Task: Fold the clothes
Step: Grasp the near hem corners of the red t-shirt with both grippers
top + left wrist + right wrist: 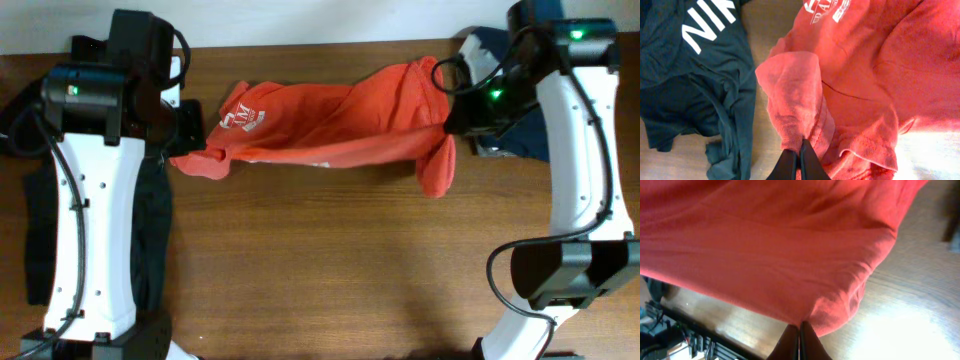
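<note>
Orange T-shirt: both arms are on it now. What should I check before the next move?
1. Left hand shut on the orange T-shirt at its hem: ok.
2. Right hand shut on the cloth's edge: ok.
3. T-shirt spread flat between the hands: not ok. It is stretched across but bunched and creased.
4. Sleeve laid out: not ok, it droops near the right hand.
5. Black shirt apart from the T-shirt: cannot tell, their edges run close together.
6. Bare table in front for laying it down: ok.
</note>
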`<state>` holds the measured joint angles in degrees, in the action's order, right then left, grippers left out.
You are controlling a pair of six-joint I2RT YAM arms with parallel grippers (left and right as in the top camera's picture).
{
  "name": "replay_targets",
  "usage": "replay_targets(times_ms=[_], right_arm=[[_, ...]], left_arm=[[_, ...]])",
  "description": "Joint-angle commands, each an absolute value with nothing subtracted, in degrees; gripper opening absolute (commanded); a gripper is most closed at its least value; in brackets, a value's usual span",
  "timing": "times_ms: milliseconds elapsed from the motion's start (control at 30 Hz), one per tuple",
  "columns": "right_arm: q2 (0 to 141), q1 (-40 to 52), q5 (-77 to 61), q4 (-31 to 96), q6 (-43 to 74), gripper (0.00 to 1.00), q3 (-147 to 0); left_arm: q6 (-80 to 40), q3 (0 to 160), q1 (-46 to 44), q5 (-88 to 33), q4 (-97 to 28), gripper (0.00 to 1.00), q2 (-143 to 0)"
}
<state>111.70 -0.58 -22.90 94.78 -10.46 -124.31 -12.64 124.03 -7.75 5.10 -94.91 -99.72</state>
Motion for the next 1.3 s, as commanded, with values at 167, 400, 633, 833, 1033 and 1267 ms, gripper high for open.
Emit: replay_targets(times_ms=[167,400,633,833,1033,1267], right_arm=[[109.65,7.55,-21.80,83.74,-10.00,0.05,-105.93],[110.00,11.20,-20.86,67.33,-10.02,0.09,-94.04],[109.97,11.14,-19.64,57.98,-9.96,0.56,-92.95],[109.30,11.42,-20.99,65.01,-4.51,0.58,-93.89],[108.99,15.42,-21.26,75.59,-2.76,0.54,-92.14],[109.06,21.02,-19.51,68.62,0.93,0.52,-84.49]], left_arm=[[-14.13,105.41,-7.73,6.48,-84.90,0.01,-101.32],[-14.13,97.60,-7.84,6.46,-79.00,0.01,-101.34],[-14.11,97.14,-7.84,6.28,-76.88,0.01,-101.34],[-14.11,97.14,-7.84,6.28,-76.71,0.01,-101.34],[-14.11,97.14,-7.84,6.31,-75.59,0.01,-101.34],[-14.11,97.14,-7.84,6.31,-74.52,0.01,-101.34]])
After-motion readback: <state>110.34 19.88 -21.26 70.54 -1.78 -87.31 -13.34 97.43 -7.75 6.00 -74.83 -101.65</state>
